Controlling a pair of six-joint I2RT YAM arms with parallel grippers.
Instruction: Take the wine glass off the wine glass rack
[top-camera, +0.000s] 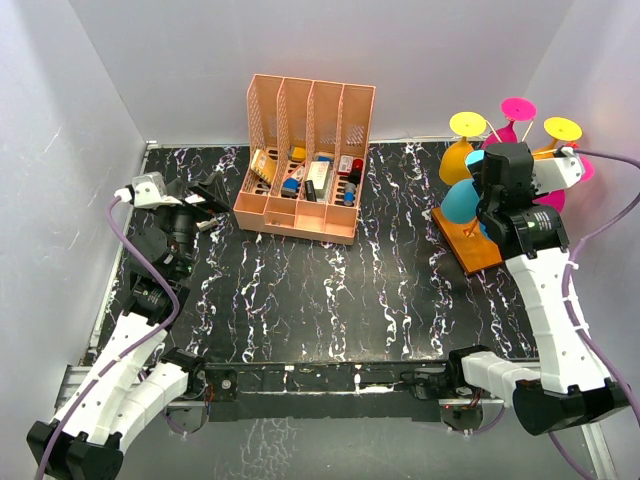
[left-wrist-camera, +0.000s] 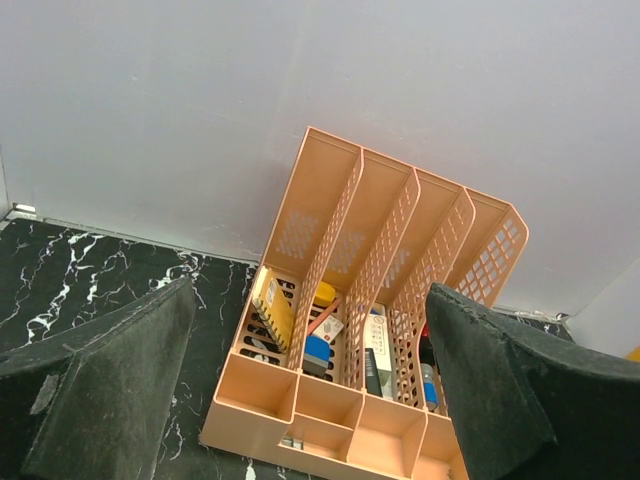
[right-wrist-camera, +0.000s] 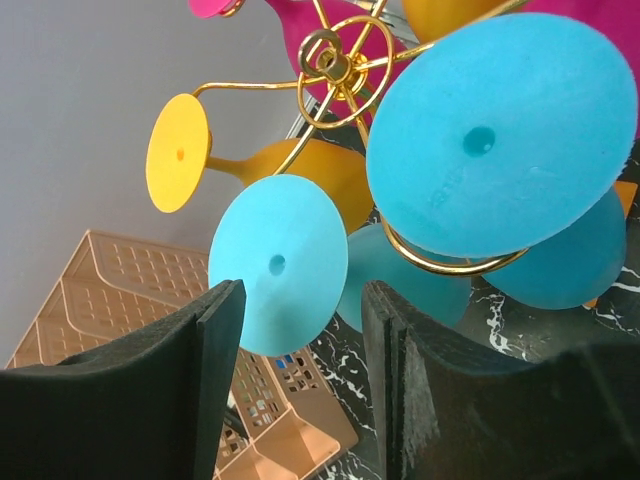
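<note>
The wine glass rack is a gold wire tree (right-wrist-camera: 340, 60) on an orange-brown wooden base (top-camera: 470, 245) at the right of the table. Blue, yellow-orange and pink wine glasses hang on it, bowls down. My right gripper (right-wrist-camera: 300, 380) is open and empty, right at the rack. The round foot of one blue wine glass (right-wrist-camera: 278, 268) sits just above the gap between its fingers, touching neither. A second blue glass's foot (right-wrist-camera: 500, 140) rests in a gold hook ring. In the top view the right wrist (top-camera: 510, 175) covers part of the rack beside a blue bowl (top-camera: 462, 203). My left gripper (top-camera: 205, 190) is open and empty at the far left.
A peach-pink slotted organizer (top-camera: 305, 160) with several small items stands at the back middle, and fills the left wrist view (left-wrist-camera: 350, 400) in front of the left gripper. Grey walls close in the back and sides. The table is black marble-patterned (top-camera: 330, 300).
</note>
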